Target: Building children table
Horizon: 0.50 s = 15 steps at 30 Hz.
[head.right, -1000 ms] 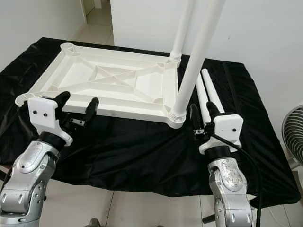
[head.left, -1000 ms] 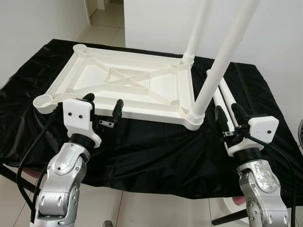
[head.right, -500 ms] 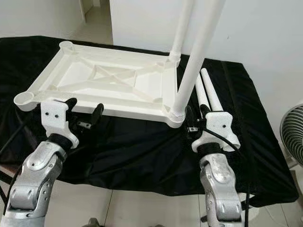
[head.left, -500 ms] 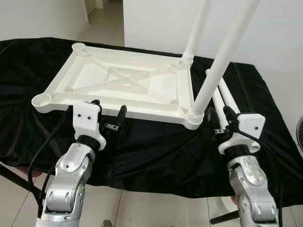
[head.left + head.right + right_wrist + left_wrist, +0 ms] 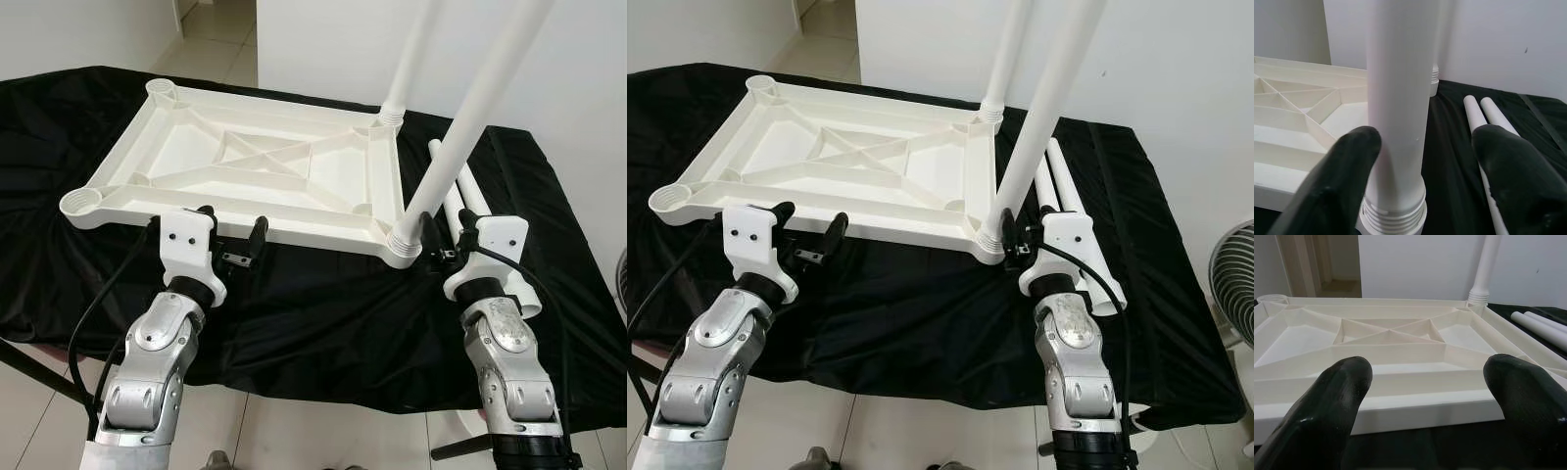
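A white plastic tabletop lies upside down on a black cloth. Two white legs stand screwed into its right corners, the near one and the far one. Both left corner sockets, the near one and the far one, are bare. Two loose legs lie on the cloth to the right. My left gripper is open just before the tabletop's front rim. My right gripper is open at the base of the near leg, a finger on either side, apart from it.
The black cloth hangs over the table's front edge above a tiled floor. A fan stands at the far right. A white wall rises behind the table, and a doorway opens at the back left.
Both grippers have moved down a little. The right one has shifted left from beside the loose legs to the near leg's base. The camera has also shifted.
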### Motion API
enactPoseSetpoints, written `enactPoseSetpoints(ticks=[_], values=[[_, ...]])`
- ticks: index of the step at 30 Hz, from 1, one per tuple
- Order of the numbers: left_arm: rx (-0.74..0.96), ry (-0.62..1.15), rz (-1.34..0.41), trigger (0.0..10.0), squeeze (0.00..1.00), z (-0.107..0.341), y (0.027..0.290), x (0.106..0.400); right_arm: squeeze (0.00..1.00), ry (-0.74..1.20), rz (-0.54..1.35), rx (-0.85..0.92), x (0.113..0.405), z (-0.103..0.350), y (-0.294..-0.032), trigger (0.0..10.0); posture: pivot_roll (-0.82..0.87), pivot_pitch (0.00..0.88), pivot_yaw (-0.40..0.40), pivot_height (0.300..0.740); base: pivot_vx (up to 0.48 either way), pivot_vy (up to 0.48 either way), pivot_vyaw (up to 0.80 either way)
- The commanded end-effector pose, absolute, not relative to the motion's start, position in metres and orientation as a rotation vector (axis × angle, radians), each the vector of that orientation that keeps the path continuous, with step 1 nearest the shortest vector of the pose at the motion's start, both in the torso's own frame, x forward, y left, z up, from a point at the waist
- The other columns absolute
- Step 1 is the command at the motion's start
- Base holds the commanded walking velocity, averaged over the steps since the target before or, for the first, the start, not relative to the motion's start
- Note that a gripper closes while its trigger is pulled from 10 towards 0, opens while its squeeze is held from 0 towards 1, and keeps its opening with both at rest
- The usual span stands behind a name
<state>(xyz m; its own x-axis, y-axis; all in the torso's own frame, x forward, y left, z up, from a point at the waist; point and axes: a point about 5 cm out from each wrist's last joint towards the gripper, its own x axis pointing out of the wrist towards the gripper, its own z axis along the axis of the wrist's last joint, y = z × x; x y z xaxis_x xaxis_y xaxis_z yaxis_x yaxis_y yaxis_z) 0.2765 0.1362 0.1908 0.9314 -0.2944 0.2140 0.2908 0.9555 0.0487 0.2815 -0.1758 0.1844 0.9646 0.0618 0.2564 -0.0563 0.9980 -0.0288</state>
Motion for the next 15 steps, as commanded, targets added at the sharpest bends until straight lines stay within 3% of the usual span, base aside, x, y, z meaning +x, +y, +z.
enactPoseSetpoints(ticks=[1,2,3,4,5,15], values=[[0.028,-0.221,-0.337,10.0,1.00,0.189,0.132,0.277,1.00,-0.261,0.067,-0.005,0.282,0.183,-0.176,10.0,0.11,0.080,-0.084,0.740,0.000,0.000,0.00],[0.042,-0.223,-0.322,10.0,0.00,0.189,0.133,0.280,1.00,-0.260,0.071,-0.018,0.284,0.181,-0.173,10.0,0.11,0.077,-0.084,0.740,0.000,0.000,0.00],[0.052,-0.218,-0.313,10.0,0.00,0.188,0.133,0.282,0.68,-0.257,0.074,-0.021,0.286,0.179,-0.172,10.0,0.12,0.070,-0.084,0.740,0.000,0.000,0.00],[0.052,-0.218,-0.313,10.0,0.00,0.188,0.133,0.282,0.68,-0.257,0.074,-0.021,0.286,0.179,-0.172,10.0,0.12,0.070,-0.084,0.740,0.000,0.000,0.00],[0.065,-0.215,-0.299,10.0,0.00,0.187,0.134,0.284,0.00,-0.250,0.075,-0.022,0.287,0.178,-0.171,10.0,0.12,0.070,-0.085,0.740,0.000,0.000,0.00],[0.099,-0.196,-0.330,10.0,0.00,0.175,0.124,0.283,0.00,-0.233,0.086,-0.033,0.289,0.166,-0.169,10.0,0.12,0.058,-0.076,0.740,0.000,0.000,0.00]])
